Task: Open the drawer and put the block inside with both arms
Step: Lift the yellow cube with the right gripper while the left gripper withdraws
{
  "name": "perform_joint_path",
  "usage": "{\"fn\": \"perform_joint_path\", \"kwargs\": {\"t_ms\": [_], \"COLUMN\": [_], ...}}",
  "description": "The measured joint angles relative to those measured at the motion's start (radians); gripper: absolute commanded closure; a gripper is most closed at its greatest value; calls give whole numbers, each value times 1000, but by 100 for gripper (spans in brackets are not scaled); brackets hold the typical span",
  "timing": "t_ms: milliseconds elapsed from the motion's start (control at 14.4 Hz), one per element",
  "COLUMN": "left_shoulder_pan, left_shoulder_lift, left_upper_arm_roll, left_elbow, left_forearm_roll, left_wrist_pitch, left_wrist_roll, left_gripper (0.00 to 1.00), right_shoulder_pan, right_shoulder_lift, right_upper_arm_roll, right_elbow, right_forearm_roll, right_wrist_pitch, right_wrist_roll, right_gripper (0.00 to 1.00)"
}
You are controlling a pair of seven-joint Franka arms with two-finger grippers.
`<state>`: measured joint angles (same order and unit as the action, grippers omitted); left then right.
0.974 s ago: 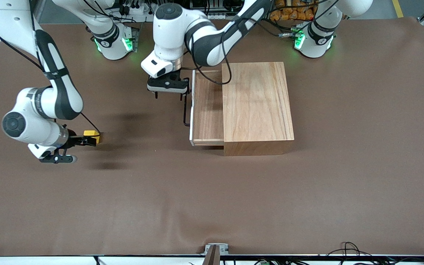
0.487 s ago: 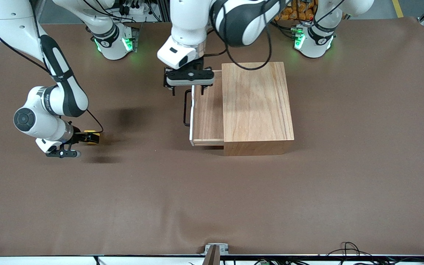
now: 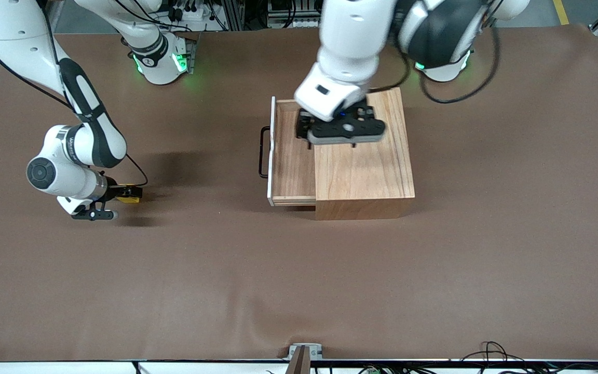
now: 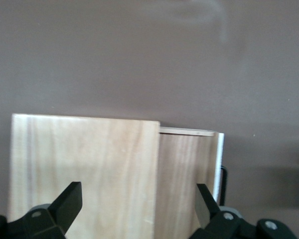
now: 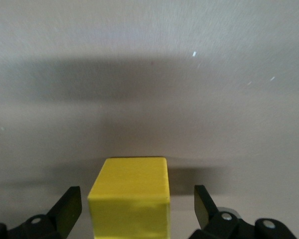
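The drawer is pulled partway out of the light-wood box, toward the right arm's end, with its black handle free. My left gripper is open and empty, up in the air over the seam between box and drawer; its wrist view shows the box, the drawer and the gripper. The yellow block rests on the table. My right gripper is open around the block, with a gap on each side of it.
The brown cloth-covered table stretches wide around the box. The arm bases with green lights stand along the edge farthest from the front camera. A small metal clamp sits at the nearest edge.
My left gripper has left the drawer handle, risen and swung over the box top. My right gripper has dropped lower and is still open around the block. The drawer stays open.
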<state>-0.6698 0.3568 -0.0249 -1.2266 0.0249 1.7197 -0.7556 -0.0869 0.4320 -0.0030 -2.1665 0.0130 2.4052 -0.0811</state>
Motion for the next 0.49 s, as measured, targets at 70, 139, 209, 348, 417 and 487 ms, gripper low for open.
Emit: {"fn": "perform_joint_path", "kwargs": {"t_ms": [70,139,209,348,417,487], "left_shoulder_pan": [40,80,113,174,203,231], "left_shoulder_lift": [-11,-19,-24,-33,-39,-46], "left_upper_arm_roll": [0,1,1,1,1,1], "left_elbow": [-2,-3,-5,-5,-5,-5], "left_forearm_roll": [-19,-29,-33,-35,-35,-36], "left_wrist_pitch": [-19,-32,-37,-66,-89,-108], "left_wrist_roll": [52,110,162,241,274,312], "left_gripper": [0,0,0,0,0,0], "right_shoulder_pan": [0,0,0,0,0,0], "right_shoulder_lift": [3,4,3,-9,-23,-44], "right_upper_arm_roll": [0,0,0,0,0,0], "right_elbow": [-5,-6,-5,2,10,16], "right_forearm_roll": [0,0,0,0,0,0], "right_wrist_pitch": [0,1,6,21,22,21], "right_wrist_roll": [0,0,0,0,0,0], "right_gripper": [75,81,82,89,93,95]}}
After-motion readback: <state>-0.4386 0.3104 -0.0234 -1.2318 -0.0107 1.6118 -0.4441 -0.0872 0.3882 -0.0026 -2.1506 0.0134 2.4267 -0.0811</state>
